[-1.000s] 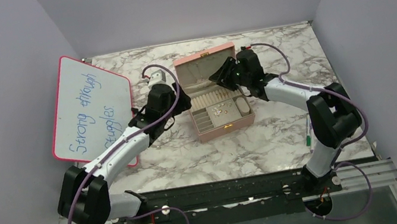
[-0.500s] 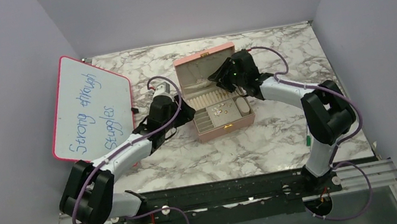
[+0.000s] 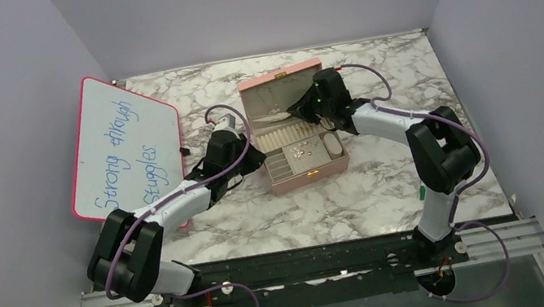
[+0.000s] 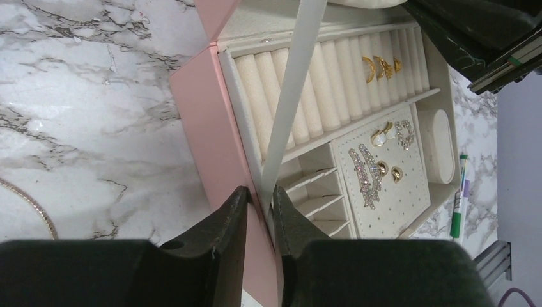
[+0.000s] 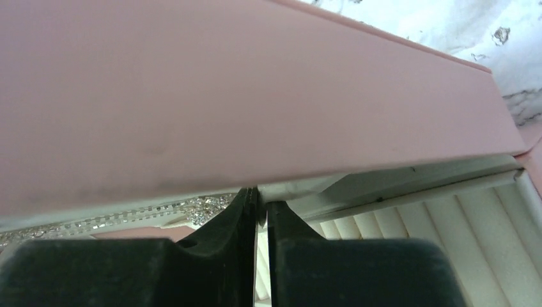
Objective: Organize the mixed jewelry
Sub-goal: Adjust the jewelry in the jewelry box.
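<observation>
Mixed jewelry of tiny gold and silver pieces point(image 4: 377, 160), sitting inside the open pink rectangular box point(image 4: 204, 128), just past the left fingers point(image 4: 224, 224).
Both pairs of fingers wide apart a second ago, now squeezed in. Left gripper point(image 4: 257, 201) pinched on the side wall of the box; right gripper point(image 5: 259, 204) nipped thin on the pale pocket inside the pink lid point(image 5: 255, 96). Box held steady, likely ready for sorting. Thin hoop point(image 4: 30, 206) out on the white marble table point(image 4: 96, 96), beside the left fingers.

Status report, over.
Left gripper shut on box wall. Right gripper shut on lid pocket. Jewelry in tray, thin hoop out on table. Nothing blocking.
</observation>
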`<state>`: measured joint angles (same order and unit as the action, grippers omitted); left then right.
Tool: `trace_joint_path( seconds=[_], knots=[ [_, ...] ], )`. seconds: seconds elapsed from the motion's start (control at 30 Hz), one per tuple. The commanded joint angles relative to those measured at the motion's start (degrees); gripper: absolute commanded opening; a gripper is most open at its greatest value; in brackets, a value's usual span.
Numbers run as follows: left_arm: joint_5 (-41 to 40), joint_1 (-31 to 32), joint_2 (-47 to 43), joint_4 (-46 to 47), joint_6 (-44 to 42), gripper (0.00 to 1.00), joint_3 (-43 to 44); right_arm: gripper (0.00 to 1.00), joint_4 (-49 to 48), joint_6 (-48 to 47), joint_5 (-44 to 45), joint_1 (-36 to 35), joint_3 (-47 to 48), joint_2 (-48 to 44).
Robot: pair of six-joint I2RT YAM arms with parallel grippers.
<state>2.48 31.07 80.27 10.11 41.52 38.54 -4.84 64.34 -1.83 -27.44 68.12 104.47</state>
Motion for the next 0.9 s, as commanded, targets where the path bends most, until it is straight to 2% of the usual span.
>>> trace_joint_path(
  seconds=[0.0,0.07,0.17,0.37,0.7,0.87],
  knots=[
    [2.56,-0.4,2.58,0.53,1.38,0.17,0.65,0.06,-3.03,-2.38,-4.25,-0.51,-0.95,-1.69],
    [1.38,-0.4,3.59,-0.62,2.25,0.14,1.38,0.01,-5.58,-3.15,-5.45,-0.51,-3.45,-4.14],
    [-0.28,-0.51,5.01,-3.51,3.2,0.11,2.76,0.01,-11.75,-4.71,-7.53,-0.51,-7.23,-7.26],
    [-2.04,-0.48,7.52,-8.22,3.7,0.1,5.4,0.01,-26.94,-6.85,-11.03,-0.46,-13.45,-10.41],
    [-2.04,-0.57,9.19,-9.24,2.52,0.13,8.83,0.34,-29.39,-5.62,-9.28,-0.42,-16.32,-12.8],
    [-3.66,-0.74,9.47,-10.02,1.28,0.18,11.07,0.41,-27.29,-6.47,-7.55,-0.42,-16.1,-13.92]
  ],
)
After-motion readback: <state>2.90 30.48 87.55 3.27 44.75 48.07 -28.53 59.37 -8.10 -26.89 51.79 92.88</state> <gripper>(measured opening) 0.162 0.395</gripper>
